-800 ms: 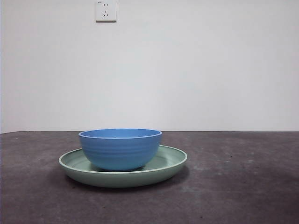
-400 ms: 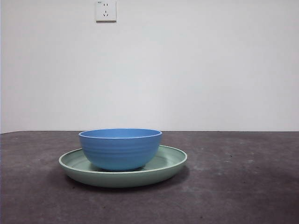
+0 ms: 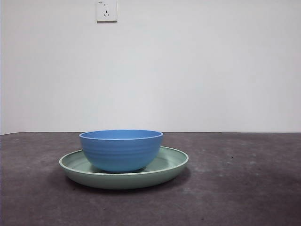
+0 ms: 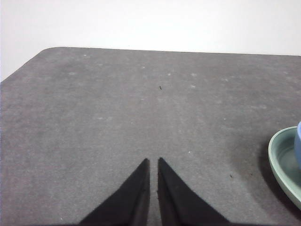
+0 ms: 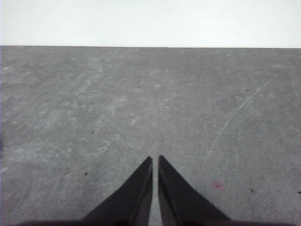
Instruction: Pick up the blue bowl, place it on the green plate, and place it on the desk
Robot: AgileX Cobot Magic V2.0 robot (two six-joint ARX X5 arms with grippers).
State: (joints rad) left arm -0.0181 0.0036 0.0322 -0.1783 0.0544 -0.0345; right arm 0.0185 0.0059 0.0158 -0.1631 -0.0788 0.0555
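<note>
The blue bowl (image 3: 121,149) stands upright inside the green plate (image 3: 167,167), which rests on the dark desk (image 3: 235,188) left of centre in the front view. Neither arm shows in the front view. In the left wrist view my left gripper (image 4: 153,161) is shut and empty above bare desk, with the plate's rim (image 4: 282,165) and a sliver of the bowl (image 4: 298,148) at the picture's edge. In the right wrist view my right gripper (image 5: 154,158) is shut and empty above bare desk (image 5: 150,103); no bowl or plate shows there.
A white wall with a power socket (image 3: 106,10) stands behind the desk. The desk's rounded far corner (image 4: 44,52) shows in the left wrist view.
</note>
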